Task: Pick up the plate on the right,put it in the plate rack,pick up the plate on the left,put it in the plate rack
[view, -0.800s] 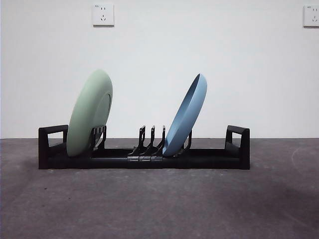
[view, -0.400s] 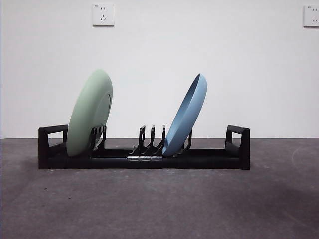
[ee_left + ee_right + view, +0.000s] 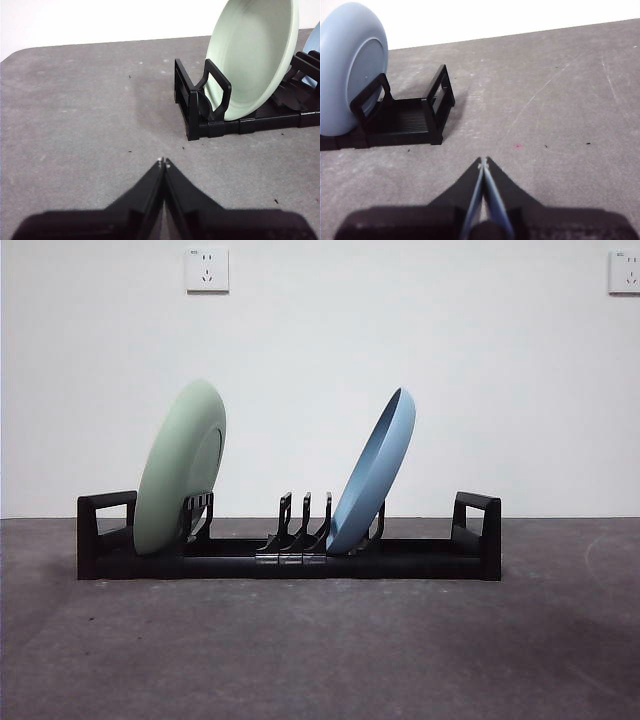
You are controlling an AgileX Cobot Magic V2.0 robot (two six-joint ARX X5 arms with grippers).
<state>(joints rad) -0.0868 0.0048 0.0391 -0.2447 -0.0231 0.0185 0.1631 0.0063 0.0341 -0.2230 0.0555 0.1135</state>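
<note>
Nothing has moved since the earlier front frames: both plates sit in the same slots and no arm enters that view. A long, low black plastic plate rack (image 3: pixel 290 558) with upright curved prongs stands across the middle of the grey surface (image 3: pixel 320 660), a boxy loop handle at each end. A pale green round plate (image 3: pixel 180 468) stands on edge near the rack's nine o'clock end, leaning toward three o'clock against its prongs; a pale blue round plate (image 3: pixel 373 472) stands on edge just past centre toward three o'clock, tilted the same way. By these frames both placements look complete.

The left pincer (image 3: pixel 163 161) is closed to a point with nothing in it, hovering over bare surface well apart from the rack's handle (image 3: pixel 210 95) and the green plate (image 3: pixel 252 55). The right pincer (image 3: pixel 483 161) is likewise pinched closed and empty, well clear of the rack's other end (image 3: pixel 402 120) and the blue plate (image 3: pixel 350 60).

Both plates look stiff, smooth and probably light, likely slippery at the face; the safest hold would be across the thin upper rim, lifting straight out of the prongs. Two white wall sockets (image 3: pixel 207 269) sit high on the wall behind.
</note>
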